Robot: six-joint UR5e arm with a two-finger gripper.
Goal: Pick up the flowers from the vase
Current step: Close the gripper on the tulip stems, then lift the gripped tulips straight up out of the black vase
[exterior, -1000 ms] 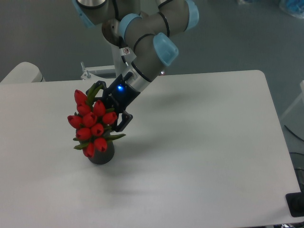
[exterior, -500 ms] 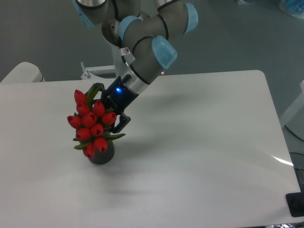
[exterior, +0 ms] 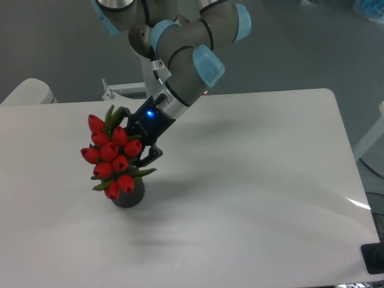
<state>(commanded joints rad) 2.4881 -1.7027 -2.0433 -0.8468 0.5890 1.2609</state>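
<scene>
The flowers (exterior: 111, 157), a bunch of red closed tulip buds with green leaves, stand in the small dark vase (exterior: 129, 197) on the left part of the white table (exterior: 258, 180). The bunch leans up and to the left, and its stems are hidden behind the buds. My gripper (exterior: 135, 145) comes in from the upper right and its black fingers (exterior: 152, 155) press against the bunch just above the vase mouth, shut on the flowers. A blue light glows on the gripper body.
A metal bracket (exterior: 122, 91) is fixed at the table's far edge behind the flowers. A white rounded object (exterior: 27, 92) sits at the far left. A black object (exterior: 374, 258) shows at the bottom right corner.
The gripper's fingers have drawn in on the bunch. The flowers have shifted up and to the left, leaning further over. The vase has stayed in place.
</scene>
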